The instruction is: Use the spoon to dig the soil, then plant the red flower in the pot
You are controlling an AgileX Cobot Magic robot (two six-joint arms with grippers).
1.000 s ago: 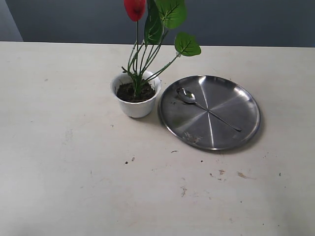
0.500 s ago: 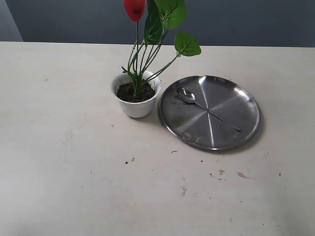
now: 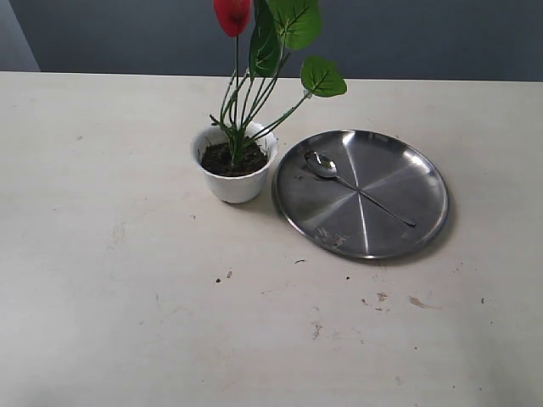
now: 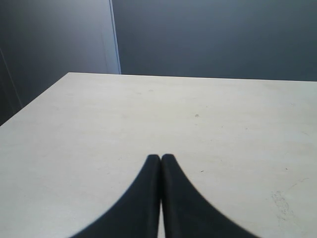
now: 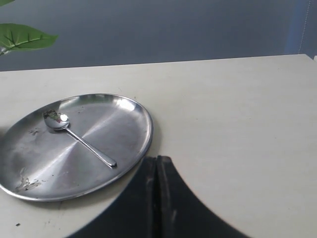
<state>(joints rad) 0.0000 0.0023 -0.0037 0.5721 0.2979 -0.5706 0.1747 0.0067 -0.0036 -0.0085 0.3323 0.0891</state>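
- Steel plate (image 3: 411,174) lay right of centre in the exterior view. It carried the spoon (image 3: 356,188), bowl toward the pot and handle pointing to the lower right. This was judged a parking place that kept dirt specks off the table (image 3: 127,305).
- White pot (image 3: 234,185) stood upright at the plate's left rim, in the upper centre of the frame. Whether the two touched could not be told. The soil (image 3: 222,159) filled it nearly to the brim.
- Red flower (image 3: 232,15) rose from that soil with its stems bundled at the base and nothing propping it. Its bloom was cut by the top edge of the frame. It was judged planted, with the soil alone bearing it.
- Left gripper (image 4: 160,157) had its claw pressed together above bare table, pinching nothing.
- Right gripper (image 5: 156,158) was likewise pressed together and empty. It sat near the plate's rim in its own camera and apart from the spoon.
- Neither arm appeared in the exterior view, so both stood clear of the work. Digging and planting were judged complete.
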